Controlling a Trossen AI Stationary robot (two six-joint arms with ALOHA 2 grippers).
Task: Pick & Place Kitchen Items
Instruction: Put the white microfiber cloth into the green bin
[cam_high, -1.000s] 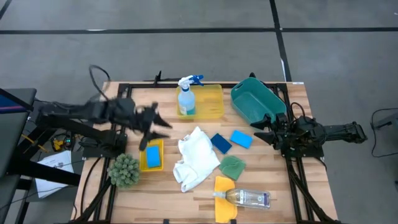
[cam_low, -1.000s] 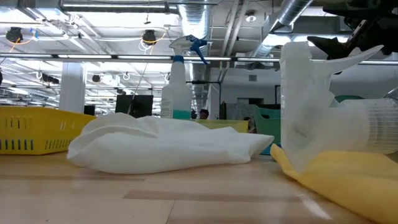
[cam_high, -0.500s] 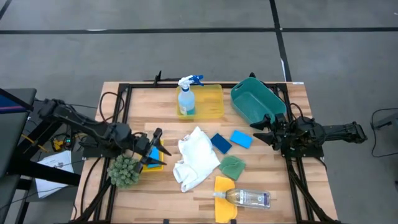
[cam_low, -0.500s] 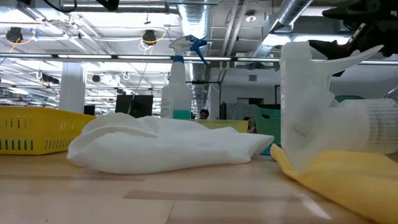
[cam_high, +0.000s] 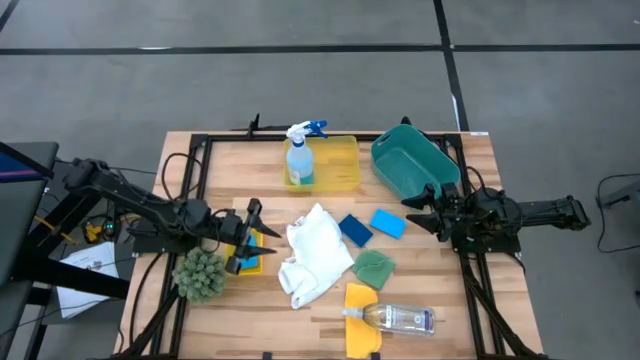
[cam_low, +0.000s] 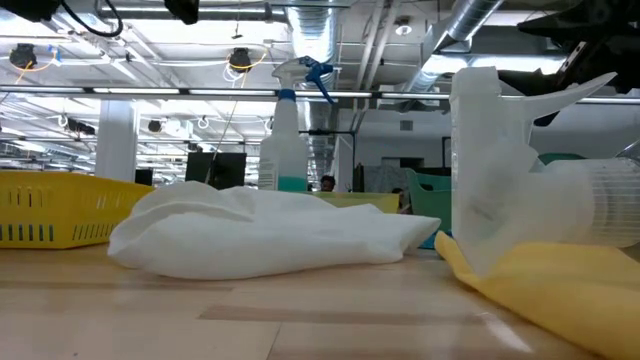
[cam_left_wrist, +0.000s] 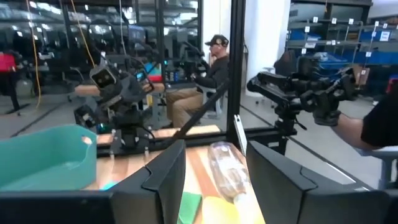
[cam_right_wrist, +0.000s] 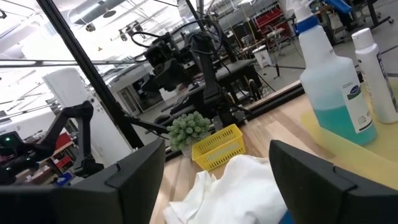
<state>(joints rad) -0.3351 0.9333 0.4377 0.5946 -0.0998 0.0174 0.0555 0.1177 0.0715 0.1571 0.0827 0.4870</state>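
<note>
The kitchen items lay spread over the middle of the wooden table (cam_high: 190, 320) in the high view. A white cloth (cam_high: 314, 252) was at the centre, with a dark blue sponge (cam_high: 354, 230) and a lighter blue sponge (cam_high: 388, 222) just to its right. Below them were a green cloth (cam_high: 374, 268) and a yellow cloth (cam_high: 360, 305), and a clear bottle (cam_high: 400, 318) lay on its side across the yellow cloth. The spray bottle (cam_high: 299, 158) stood upright in a yellow tray (cam_high: 340, 165) at the upper centre, beside a teal bin (cam_high: 412, 163).

The left gripper (cam_high: 252, 238) was at the left, over a small yellow tray (cam_high: 250, 262), near a spiky green ball (cam_high: 200, 273). Its fingers were apart and I saw nothing between them. The right gripper (cam_high: 418, 212) waited at the right, near the lighter sponge, fingers spread and empty.
</note>
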